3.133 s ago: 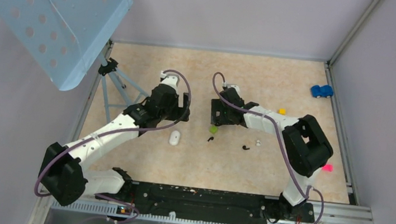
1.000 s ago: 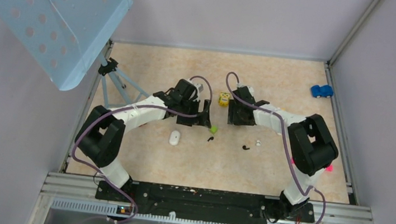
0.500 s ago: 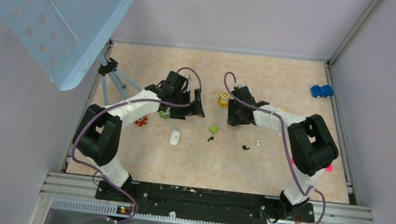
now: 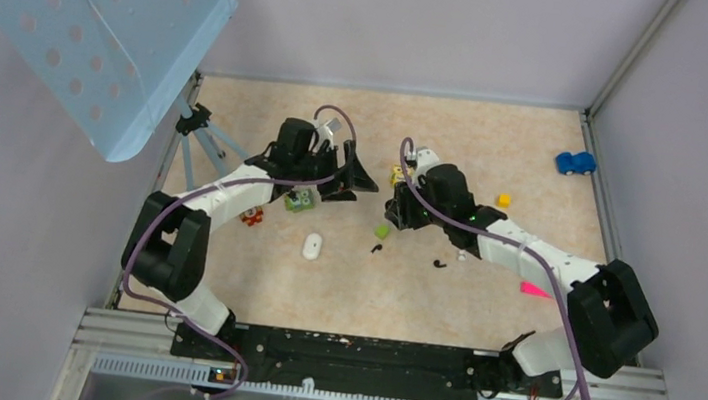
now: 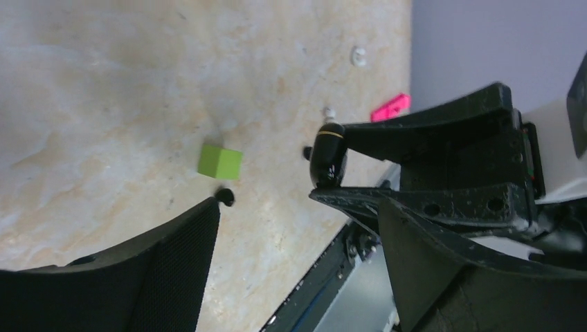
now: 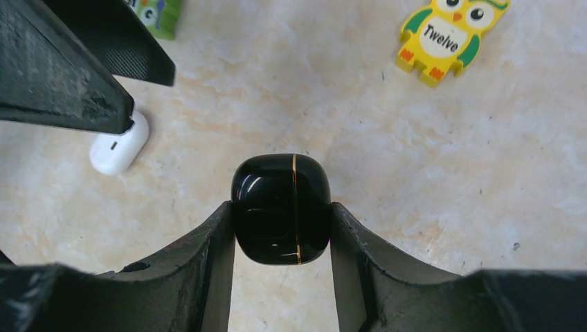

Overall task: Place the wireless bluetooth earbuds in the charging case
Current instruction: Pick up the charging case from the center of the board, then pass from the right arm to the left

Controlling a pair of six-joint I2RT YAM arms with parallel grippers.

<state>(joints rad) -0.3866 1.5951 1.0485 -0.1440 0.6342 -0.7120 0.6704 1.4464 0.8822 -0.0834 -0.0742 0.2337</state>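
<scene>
Jaws of the right gripper [image 6: 280, 211] clamp the black case [image 6: 280, 197] above the table [image 4: 497, 146]. Left gripper [image 4: 353, 186] jaws stand wide apart, empty. One earbud [image 4: 377, 249] lies near the green cube [image 4: 382, 231], the second earbud [image 4: 439, 264] to its right.

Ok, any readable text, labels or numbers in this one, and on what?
"Twelve": on the belly of the yellow owl piece, right wrist view.
Print on the green tile at that view's top edge: cut off, unreadable.
No legible marking on the black case.

case [image 6: 280, 185] in right tool [image 6: 282, 216], earbuds [image 4: 377, 249] on table [image 4: 498, 136]
</scene>
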